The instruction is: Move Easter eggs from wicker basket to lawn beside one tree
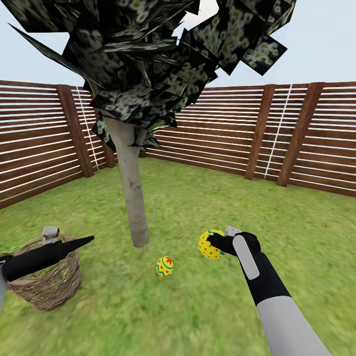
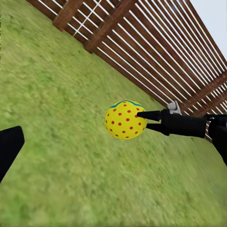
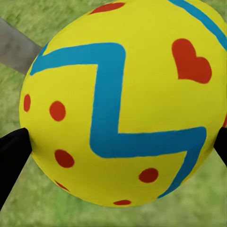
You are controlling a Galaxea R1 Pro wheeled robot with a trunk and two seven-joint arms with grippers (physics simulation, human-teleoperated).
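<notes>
left gripper [image 1: 89, 240]: over basket [image 1: 47, 289], aperture unclear | basket: on lawn [image 1: 198, 207] left of tree [image 1: 132, 198], contents unclear | egg 1 [image 1: 164, 266]: on grass by trunk | right gripper [image 1: 213, 244]: clamped on egg 2 [image 1: 210, 244], held above grass right of trunk | step: placing second egg | next: lower near egg 1, release, fetch third

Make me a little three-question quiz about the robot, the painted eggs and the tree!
1. True or false: the right gripper holds an egg.
2. Where is the other egg? A) on the lawn near the tree B) on the fence C) in the left gripper
3. Fill in: the wicker basket sits under the robot's ____ arm.

Key: 1 true; 2 A; 3 left.
</notes>
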